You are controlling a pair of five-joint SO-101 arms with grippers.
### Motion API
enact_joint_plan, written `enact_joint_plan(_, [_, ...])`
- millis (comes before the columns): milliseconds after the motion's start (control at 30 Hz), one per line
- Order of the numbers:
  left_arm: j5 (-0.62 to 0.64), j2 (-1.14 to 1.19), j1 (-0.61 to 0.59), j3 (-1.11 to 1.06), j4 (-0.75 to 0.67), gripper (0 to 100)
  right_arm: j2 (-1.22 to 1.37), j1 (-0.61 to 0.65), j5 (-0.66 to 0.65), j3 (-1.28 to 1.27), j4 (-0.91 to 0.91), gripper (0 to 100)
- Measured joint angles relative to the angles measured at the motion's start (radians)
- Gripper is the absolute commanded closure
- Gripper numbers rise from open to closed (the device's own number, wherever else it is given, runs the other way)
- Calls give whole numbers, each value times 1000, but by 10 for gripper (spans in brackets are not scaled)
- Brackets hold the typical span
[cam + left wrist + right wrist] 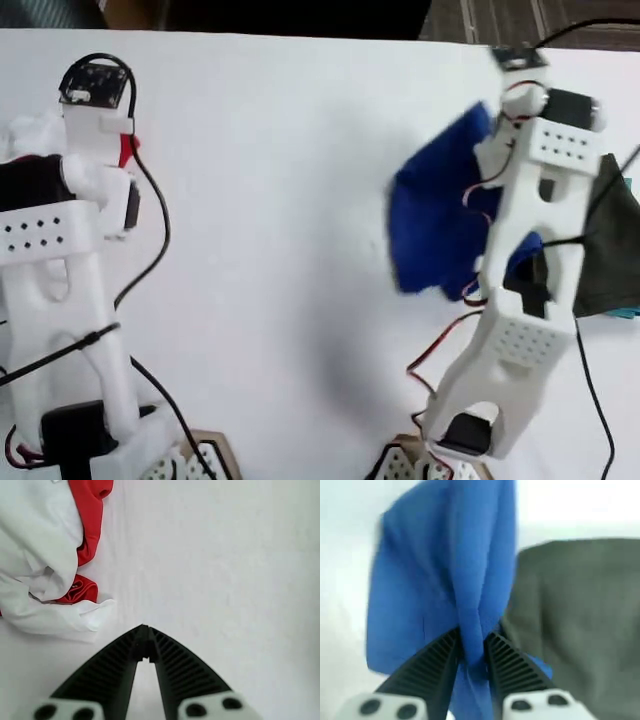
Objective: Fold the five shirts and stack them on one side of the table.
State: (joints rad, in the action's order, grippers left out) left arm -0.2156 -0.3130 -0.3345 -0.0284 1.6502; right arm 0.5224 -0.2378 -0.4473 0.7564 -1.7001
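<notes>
My right gripper [471, 647] is shut on a bunched fold of the blue shirt [435, 575], which hangs lifted off the table. From above, the blue shirt [435, 220] spreads out beside that arm, at the right of the table. Beneath and beside it lies a dark green shirt [570, 620], flat near the right edge [610, 250]. My left gripper [145, 650] is shut with nothing in it, above bare table. Close by it a crumpled white shirt [35, 555] lies tangled with a red shirt [90, 520], at the far left of the table [30, 135].
The white table [280, 200] is bare between the two arms. A teal bit of cloth [625, 313] peeks from under the dark green shirt at the right edge. Black cables [160, 230] trail across the table near both arm bases.
</notes>
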Motion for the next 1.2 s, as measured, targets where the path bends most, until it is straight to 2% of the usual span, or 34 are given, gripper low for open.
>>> enact_joint_plan(300, [0,0,0,0,0,972,-3,-126,2,0,0,978])
enact_joint_plan(633, [0,0,0,-8,0,972,-8,-83,2,0,0,978])
enact_joint_plan(800, [0,0,-2,-8,-12,972,-109,-84,2,-12,-3,978])
enact_joint_plan(1033, [0,0,-2,-8,-68,972,-316,-74,2,-210,-6,978])
enact_joint_plan(1200, [0,0,-3,-8,-77,972,-371,-78,2,-290,-6,978])
